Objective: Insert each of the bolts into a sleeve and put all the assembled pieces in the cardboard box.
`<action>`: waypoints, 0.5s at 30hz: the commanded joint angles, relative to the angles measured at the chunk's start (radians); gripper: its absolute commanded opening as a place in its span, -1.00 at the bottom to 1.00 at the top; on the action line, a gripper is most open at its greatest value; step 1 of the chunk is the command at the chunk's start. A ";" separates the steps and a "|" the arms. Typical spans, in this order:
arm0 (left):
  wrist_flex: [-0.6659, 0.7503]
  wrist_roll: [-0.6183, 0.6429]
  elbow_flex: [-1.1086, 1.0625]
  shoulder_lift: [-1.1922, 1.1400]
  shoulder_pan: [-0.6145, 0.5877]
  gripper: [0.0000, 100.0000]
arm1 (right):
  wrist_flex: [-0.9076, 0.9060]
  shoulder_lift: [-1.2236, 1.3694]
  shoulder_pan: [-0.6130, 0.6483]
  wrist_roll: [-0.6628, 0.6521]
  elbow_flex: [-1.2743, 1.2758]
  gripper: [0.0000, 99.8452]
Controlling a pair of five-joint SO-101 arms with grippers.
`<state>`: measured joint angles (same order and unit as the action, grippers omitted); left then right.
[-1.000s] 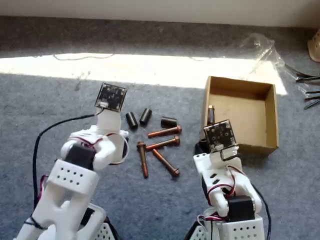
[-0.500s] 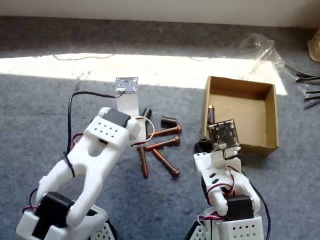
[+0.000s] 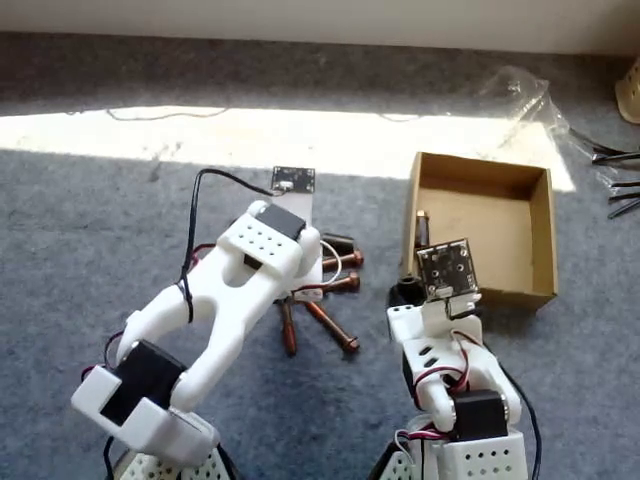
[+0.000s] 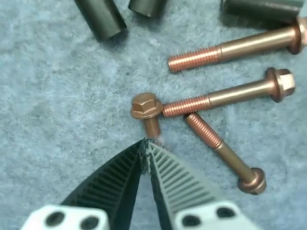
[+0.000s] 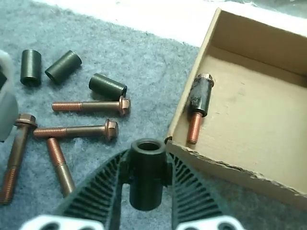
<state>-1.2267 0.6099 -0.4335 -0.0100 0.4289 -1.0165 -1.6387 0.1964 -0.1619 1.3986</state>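
Leftmost, left gripper (image 4: 146, 143): ribbed black wedge-shaped fingers (image 4: 115, 182) pressed together at the tips, nothing seen clamped between them, tips just over the shank of a copper-toned hex-headed bolt (image 4: 145, 106) flat on fuzzy grey carpet (image 4: 57, 96). Just right of that, three more bolts (image 4: 225, 98) of the same coppery metal, smooth near the flanged heads and threaded toward the ends, two threaded ends close to the first bolt's head. Beyond them, three loose sleeves (image 5: 63, 65): short, dark, matte hollow cylinders on their sides, apart from one another. Farther right, right gripper (image 5: 146, 160), ribbed fingers closed around a fourth dark sleeve (image 5: 146, 182), round bore open to view, just outside the corner of the cardboard box (image 5: 268, 43) nearest the arms. Rightmost, inside that open, square, brown box with a ragged front edge, one assembled piece (image 5: 200, 98): bolt through sleeve, hex head at one end, bare threads at the other, against the wall nearest the loose bolts.
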 commanded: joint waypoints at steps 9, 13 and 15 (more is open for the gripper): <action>-0.012 0.008 0.054 -0.068 0.015 -0.98 | 0.031 -0.010 -0.008 0.008 0.012 -0.99; 0.025 0.008 0.053 -0.068 0.008 -0.98 | 0.061 -0.010 -0.008 0.006 0.030 -0.99; 0.028 0.008 0.053 -0.068 0.010 -0.98 | 0.062 -0.010 -0.008 0.006 0.030 -0.99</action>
<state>-1.2175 0.6099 -0.4242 -0.0867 0.4227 -0.9920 -1.6387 0.1964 -0.1619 1.4400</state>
